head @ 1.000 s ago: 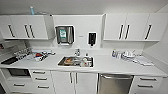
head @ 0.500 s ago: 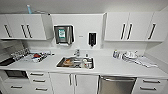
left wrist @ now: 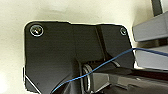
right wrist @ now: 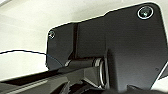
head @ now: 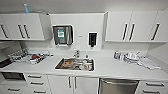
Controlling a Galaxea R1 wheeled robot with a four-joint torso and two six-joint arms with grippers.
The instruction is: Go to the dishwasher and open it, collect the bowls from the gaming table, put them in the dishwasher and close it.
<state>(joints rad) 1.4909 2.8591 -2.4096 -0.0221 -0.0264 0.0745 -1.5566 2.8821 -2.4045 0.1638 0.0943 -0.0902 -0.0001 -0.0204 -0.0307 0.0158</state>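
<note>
The dishwasher (head: 118, 86) is built in under the white counter, right of the sink cabinet, at the lower edge of the head view. Its brushed steel front is shut, and its bar handle (head: 119, 82) runs along the top. The gaming table and the bowls are out of view.
A steel sink (head: 75, 64) holding dishes is set in the counter (head: 112, 70). A dish rack (head: 30, 57) stands at the left, and stacked plates (head: 131, 58) and a cloth (head: 148, 63) at the right. White drawers (head: 37, 82) and wall cabinets (head: 130, 26) surround them.
The whole head view has grown and spread outward, so the camera moved closer. Nothing on the counter has moved and the dishwasher stays shut.
</note>
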